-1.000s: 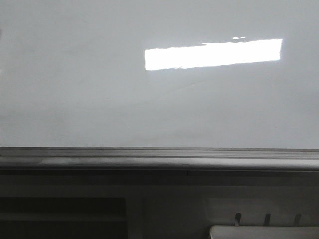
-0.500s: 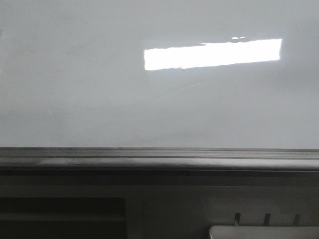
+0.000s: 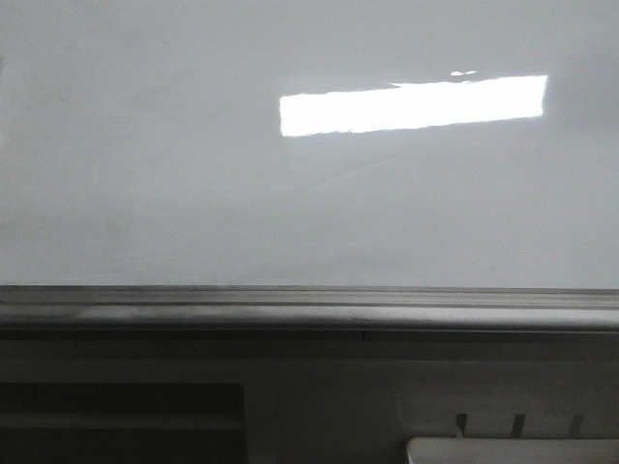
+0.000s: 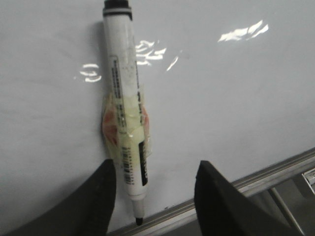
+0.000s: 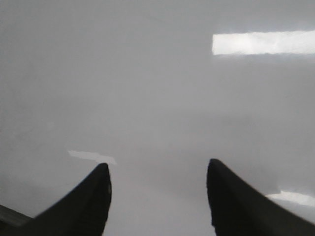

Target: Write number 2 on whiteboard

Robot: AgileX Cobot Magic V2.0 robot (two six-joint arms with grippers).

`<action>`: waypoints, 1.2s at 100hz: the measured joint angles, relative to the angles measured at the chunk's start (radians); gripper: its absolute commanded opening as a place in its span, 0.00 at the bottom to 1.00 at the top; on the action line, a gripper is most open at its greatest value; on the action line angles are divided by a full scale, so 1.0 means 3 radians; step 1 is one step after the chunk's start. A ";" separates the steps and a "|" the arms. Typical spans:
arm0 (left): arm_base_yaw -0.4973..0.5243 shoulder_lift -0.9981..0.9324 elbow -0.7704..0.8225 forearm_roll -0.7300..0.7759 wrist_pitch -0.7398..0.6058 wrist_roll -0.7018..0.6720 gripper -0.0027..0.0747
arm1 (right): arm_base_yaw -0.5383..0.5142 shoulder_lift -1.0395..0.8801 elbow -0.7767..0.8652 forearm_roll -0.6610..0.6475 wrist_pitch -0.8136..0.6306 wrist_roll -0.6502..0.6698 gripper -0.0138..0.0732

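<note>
The whiteboard (image 3: 193, 174) fills the front view, glossy and bare, and neither gripper appears there. The number 2 is out of view in every frame. In the left wrist view a white marker (image 4: 125, 113) with a black cap end and a band of yellowish tape lies against the whiteboard (image 4: 221, 98). Its black tip points at the metal rail (image 4: 256, 177). My left gripper (image 4: 156, 163) is open around the marker's tip end, which sits close beside one finger (image 4: 101, 196). My right gripper (image 5: 158, 163) is open and holds nothing, facing the whiteboard (image 5: 147, 88).
A bright rectangular light reflection (image 3: 414, 104) lies on the board's upper right. The grey edge rail (image 3: 309, 307) runs along the board's lower edge. Below it are dark cabinet panels (image 3: 116, 420) and a pale tray-like edge (image 3: 513, 450) at the lower right.
</note>
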 measured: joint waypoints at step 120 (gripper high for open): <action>-0.0907 0.0032 -0.0613 -0.0214 0.0279 0.1565 0.01 | 0.0252 0.1229 -0.0616 0.2884 0.0857 -0.3069 0.58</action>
